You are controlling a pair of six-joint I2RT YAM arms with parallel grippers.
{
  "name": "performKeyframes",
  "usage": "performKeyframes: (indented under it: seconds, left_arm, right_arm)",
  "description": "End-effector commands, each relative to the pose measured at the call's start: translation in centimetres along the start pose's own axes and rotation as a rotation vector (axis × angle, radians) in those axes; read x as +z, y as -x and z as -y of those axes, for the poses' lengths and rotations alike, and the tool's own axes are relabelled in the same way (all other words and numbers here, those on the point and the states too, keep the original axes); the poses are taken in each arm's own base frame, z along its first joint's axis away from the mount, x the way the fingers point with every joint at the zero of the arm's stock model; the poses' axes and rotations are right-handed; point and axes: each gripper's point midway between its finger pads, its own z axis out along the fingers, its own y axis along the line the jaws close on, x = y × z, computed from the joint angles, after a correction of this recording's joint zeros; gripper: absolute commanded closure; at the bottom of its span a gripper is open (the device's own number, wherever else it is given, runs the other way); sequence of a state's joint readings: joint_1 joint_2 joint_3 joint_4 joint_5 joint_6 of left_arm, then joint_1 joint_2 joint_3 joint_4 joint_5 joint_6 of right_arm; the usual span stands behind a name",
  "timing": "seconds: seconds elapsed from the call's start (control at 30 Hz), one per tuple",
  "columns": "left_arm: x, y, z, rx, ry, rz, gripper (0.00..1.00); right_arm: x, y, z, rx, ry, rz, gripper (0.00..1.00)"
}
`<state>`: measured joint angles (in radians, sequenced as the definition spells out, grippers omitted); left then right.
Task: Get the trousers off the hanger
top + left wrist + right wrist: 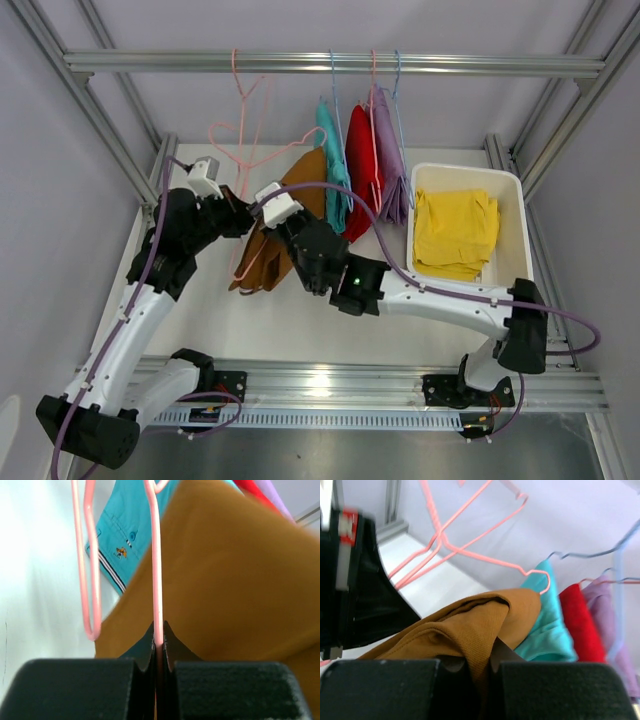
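Note:
A pink hanger hangs from the top rail, tilted, with the brown trousers draped over its lower end. My left gripper is shut on the hanger's thin pink wire, in front of the brown cloth. My right gripper is shut on a fold of the brown trousers, just right of the left gripper. Teal, red and lavender trousers hang on their own hangers to the right. Yellow trousers lie in the white bin.
The aluminium rail crosses the top, with frame posts at both sides. The white bin stands at the back right. The left arm's black wrist fills the left of the right wrist view, close to my right gripper.

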<state>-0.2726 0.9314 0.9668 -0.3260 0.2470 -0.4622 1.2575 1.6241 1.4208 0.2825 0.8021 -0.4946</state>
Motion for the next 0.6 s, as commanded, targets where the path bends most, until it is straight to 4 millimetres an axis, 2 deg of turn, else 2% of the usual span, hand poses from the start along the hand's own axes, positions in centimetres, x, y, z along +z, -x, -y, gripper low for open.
performKeyframes:
  seconds: [0.0, 0.13, 0.33, 0.57]
  left_arm:
    - [-0.5, 3.3, 1.3, 0.037, -0.026, 0.096, 0.99]
    - [-0.4, 3.2, 1.3, 0.038, -0.028, 0.092, 0.99]
    - [0.0, 3.1, 1.1, 0.035, -0.02, 0.082, 0.99]
    - [0.1, 2.9, 1.0, 0.036, -0.02, 0.071, 1.0]
  right_arm:
    - [-3.7, 10.6, 9.3, 0.189, -0.151, 0.19, 1.0]
    - [-5.8, 12.4, 12.0, 0.199, -0.173, 0.215, 1.0]
    - [-8.2, 13.4, 14.7, 0.173, -0.198, 0.219, 1.0]
    - [-11.7, 14.3, 19.2, 0.184, -0.255, 0.222, 1.0]
